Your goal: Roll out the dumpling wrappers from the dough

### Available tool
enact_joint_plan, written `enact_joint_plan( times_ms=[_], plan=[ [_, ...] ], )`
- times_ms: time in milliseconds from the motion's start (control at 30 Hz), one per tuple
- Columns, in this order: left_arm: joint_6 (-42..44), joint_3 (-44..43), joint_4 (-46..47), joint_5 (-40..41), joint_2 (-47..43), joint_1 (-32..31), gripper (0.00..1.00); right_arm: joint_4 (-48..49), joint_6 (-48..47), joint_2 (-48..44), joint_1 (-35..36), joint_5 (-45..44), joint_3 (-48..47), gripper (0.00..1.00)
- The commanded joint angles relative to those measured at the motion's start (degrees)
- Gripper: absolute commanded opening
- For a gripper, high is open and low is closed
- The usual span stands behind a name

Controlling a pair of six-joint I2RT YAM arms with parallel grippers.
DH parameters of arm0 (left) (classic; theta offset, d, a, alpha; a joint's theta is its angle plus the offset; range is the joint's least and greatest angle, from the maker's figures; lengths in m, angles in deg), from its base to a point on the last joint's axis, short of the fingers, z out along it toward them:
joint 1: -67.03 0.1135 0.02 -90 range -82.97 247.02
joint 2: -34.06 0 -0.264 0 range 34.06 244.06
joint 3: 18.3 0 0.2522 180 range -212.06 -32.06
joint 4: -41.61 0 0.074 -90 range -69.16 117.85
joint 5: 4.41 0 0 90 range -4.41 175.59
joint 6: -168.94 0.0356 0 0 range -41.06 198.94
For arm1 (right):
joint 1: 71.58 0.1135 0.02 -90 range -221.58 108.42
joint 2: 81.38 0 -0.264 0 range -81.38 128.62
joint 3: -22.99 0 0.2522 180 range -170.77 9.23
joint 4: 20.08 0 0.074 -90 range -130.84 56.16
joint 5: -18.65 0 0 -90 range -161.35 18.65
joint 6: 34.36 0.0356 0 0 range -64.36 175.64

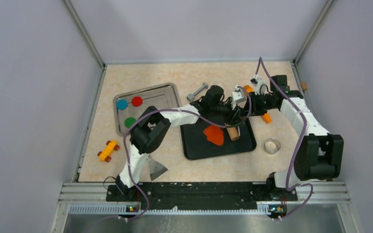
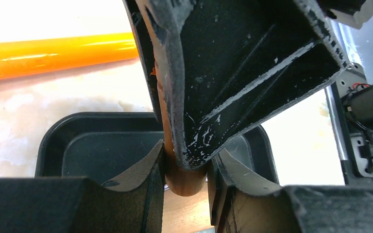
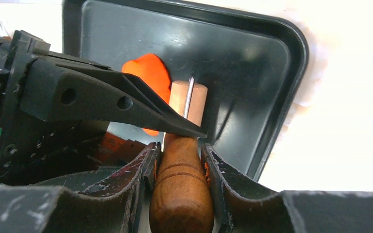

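A wooden rolling pin [image 1: 233, 132] stands tilted on the black tray [image 1: 194, 150], its light roller end next to flattened orange dough [image 1: 213, 135]. My right gripper [image 3: 180, 160] is shut on the pin's dark handle [image 3: 182, 194]. Beyond it lie the roller [image 3: 188, 99], the dough [image 3: 148, 77] and the tray [image 3: 252, 73]. My left gripper [image 2: 187, 167] is closed around the same brown handle [image 2: 184, 179], and the right gripper's finger [image 2: 243, 73] lies across it. In the top view both grippers, left [image 1: 229, 115] and right [image 1: 246, 104], meet over the tray's far edge.
A metal tray [image 1: 167, 90] at the left holds blue, red and green discs. A bolt [image 1: 197, 91], a yellow toy car [image 1: 108, 150], a scraper [image 1: 157, 170] and a metal ring [image 1: 272, 146] lie around. An orange rod [image 2: 53, 53] lies to the right of the black tray [image 2: 53, 141].
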Motion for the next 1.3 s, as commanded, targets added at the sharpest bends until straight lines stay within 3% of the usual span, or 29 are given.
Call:
enact_joint_plan(
  times_ms=[0, 500, 900, 1100, 1267],
  plan=[
    [-1.5, 0.7, -4.1, 0.2, -6.5, 2.2, 0.00, 0.3, 2.2, -1.4, 3.2, 6.4, -3.7, 0.00],
    [6.8, 15.2, -5.4, 5.6, -11.3, 8.3, 0.00, 14.7, 11.2, 7.0, 9.6, 4.8, -0.1, 0.00],
    [11.7, 24.2, -10.4, 6.7, -14.4, 8.5, 0.00, 16.3, 7.2, 9.7, 12.2, 2.4, 7.9, 0.00],
    [12.7, 25.3, -12.8, 7.9, -20.7, 8.6, 0.00, 16.8, 9.0, 9.0, 12.9, 7.0, 3.0, 0.00],
    [8.7, 23.1, -9.1, 9.9, -26.3, 6.5, 0.00, 13.3, 4.9, 3.7, 11.4, 12.5, -2.3, 0.00]
  ],
)
